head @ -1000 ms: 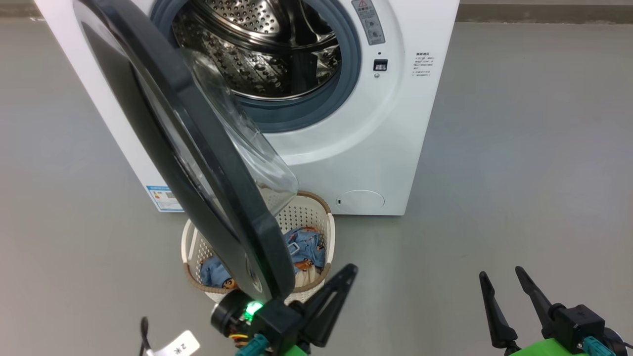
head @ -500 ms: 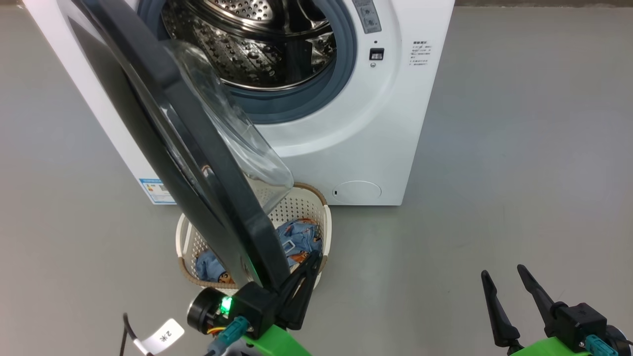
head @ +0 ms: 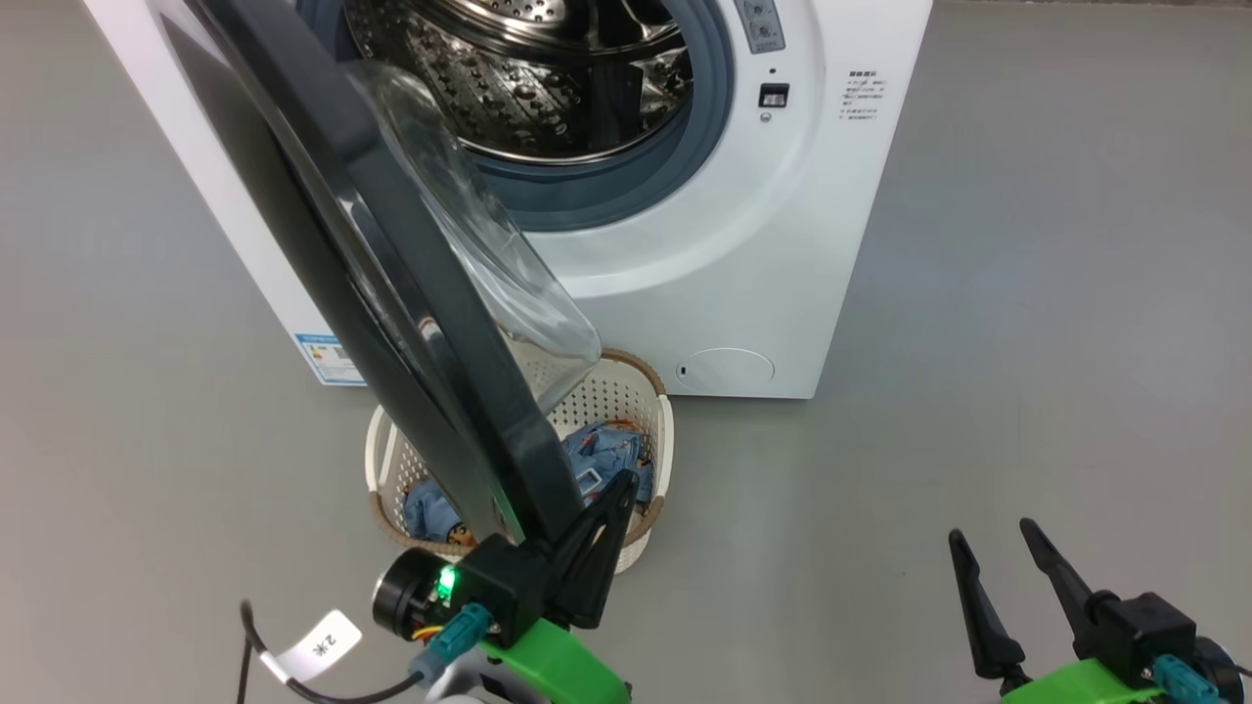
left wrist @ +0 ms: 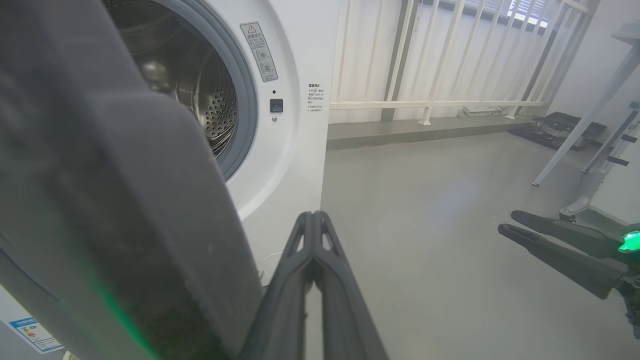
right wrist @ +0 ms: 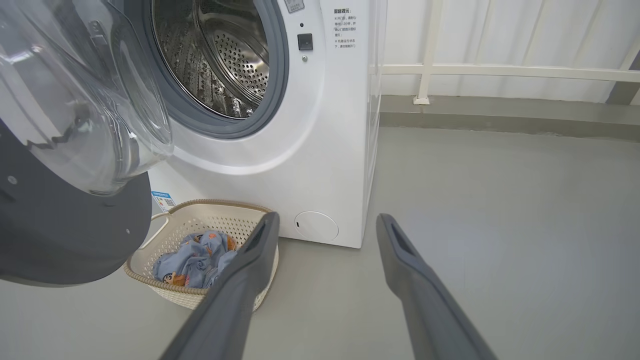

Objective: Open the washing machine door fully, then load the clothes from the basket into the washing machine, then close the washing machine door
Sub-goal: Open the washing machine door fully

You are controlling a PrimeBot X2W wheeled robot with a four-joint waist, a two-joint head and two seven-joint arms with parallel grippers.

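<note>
So far the glossy black round door (head: 430, 303) stands partly open at centre-left, left gripper (head: 618, 489) pinched together beside its bottom edge; light-blue printed clothes (head: 606, 455) lie unloaded in the cream perforated basket (head: 665, 430) below; right gripper (head: 990, 533) spread, lower right.

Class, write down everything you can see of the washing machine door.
The washing machine door is a large round disc with a glossy black front, a thick dark-grey rim and a bulging clear glass bowl on its inner side. It stands swung open, nearly edge-on to the head camera, hanging above the basket of clothes. The shut left gripper lies close against its lower rim; actual contact cannot be confirmed.
</note>
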